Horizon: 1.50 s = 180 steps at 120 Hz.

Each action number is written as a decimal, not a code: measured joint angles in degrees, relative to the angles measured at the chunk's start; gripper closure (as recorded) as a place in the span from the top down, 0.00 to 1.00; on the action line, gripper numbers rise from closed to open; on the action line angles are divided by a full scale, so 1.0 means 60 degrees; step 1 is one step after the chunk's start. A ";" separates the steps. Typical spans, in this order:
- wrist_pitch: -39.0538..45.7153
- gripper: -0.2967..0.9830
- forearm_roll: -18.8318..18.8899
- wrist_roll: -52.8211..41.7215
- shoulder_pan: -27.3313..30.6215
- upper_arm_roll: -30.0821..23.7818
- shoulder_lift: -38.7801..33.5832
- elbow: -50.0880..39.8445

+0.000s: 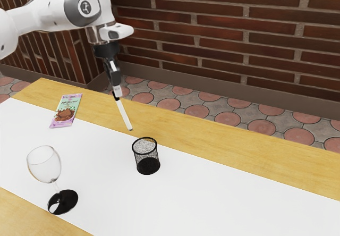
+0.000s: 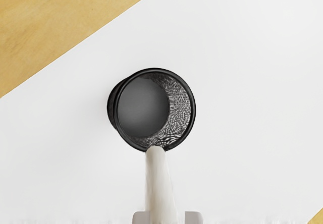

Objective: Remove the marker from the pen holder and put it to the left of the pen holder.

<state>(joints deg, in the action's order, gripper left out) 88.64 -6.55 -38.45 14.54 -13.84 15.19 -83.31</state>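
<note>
The gripper (image 1: 117, 91) is clamped on the marker (image 1: 124, 114), its fingers on either side of the upper part. The marker is in the air, out of the pen holder (image 1: 146, 156), with its length slanting down and its lower end above the desk (image 1: 212, 140), near the holder's rim. In the wrist view, that lower end overlaps the edge of the rim, and the holder's dark inner floor lies beyond it.

The pen holder stands upright on the white runner (image 1: 228, 204), just in from the runner's far edge in the exterior view. Past that edge comes a strip of bare wood, then the desk's own far edge, with the tiled floor (image 1: 196, 112) and the brick wall (image 1: 239, 39) beyond.

From the holder, the runner stretches on widely toward the exterior view's right. On the other side, a broad band of it lies between the holder and the wine glass (image 1: 44, 164), which stands upright close to the runner's near edge. The wrapped bar (image 1: 66, 110) lies flat across the runner's far edge, near the desk's far corner at the exterior view's left, well apart from both holder and glass.
</note>
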 joint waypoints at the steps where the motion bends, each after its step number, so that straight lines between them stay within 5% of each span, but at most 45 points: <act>1: -0.0012 0.15 0.0031 0.0013 0.0006 0.0013 0.0006 0.0003; 38: 0.1050 0.15 0.1100 0.0643 0.0170 0.0471 0.0775 -0.0107; 84: 0.6228 0.15 0.1273 0.1185 0.0904 0.0509 0.1835 -0.1302; 113: 0.7366 0.53 0.1141 0.1283 0.1032 0.0505 0.2059 -0.1462; 136: 0.7316 0.67 0.1113 0.1355 0.0758 0.0461 0.0648 -0.2651; 156: 0.5950 0.72 0.1119 0.1405 0.0208 -0.0203 -0.1088 -0.3379; 180: 0.3624 0.75 0.2274 0.1424 -0.0185 -0.1441 -0.1773 -0.2233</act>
<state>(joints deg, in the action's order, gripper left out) 110.38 7.10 -29.90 13.44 -22.49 4.55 -96.70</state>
